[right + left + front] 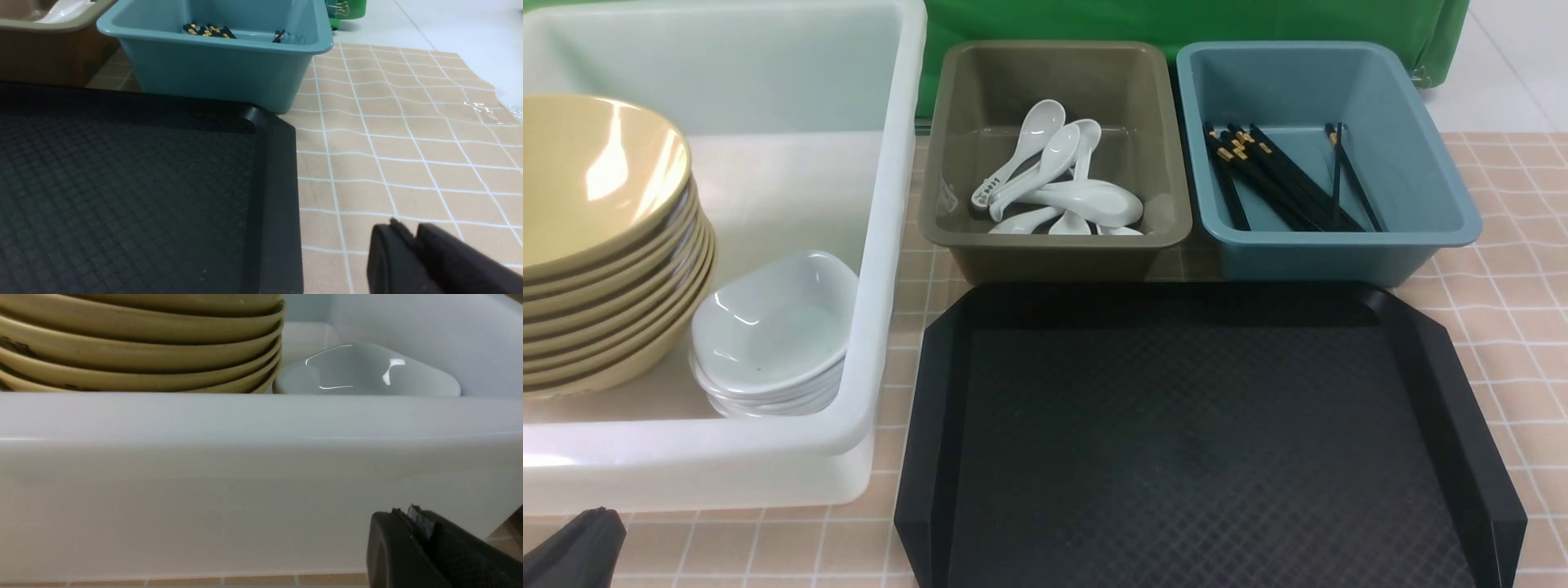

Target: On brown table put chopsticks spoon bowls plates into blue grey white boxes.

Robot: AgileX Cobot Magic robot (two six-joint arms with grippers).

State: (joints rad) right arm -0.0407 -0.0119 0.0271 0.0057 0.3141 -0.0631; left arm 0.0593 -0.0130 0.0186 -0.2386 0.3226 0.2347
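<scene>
From the front you saw the tray (1209,441) bare, spoons (1058,184) in the grey box (1054,253), chopsticks (1282,175) in the blue box (1339,253); the left hand (412,522), pressed together, faced the white box (245,477) of bowls (139,347); the right hand (408,237), out of that view, part open and empty, sat off the tray's corner.

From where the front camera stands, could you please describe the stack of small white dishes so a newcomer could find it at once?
Start at the large white box on the table's left. Inside it, near its front right corner, the small white dishes sit beside a taller stack of tan bowls. They are glossy white, smaller and squarish with rounded corners, unlike the round tan bowls.
</scene>
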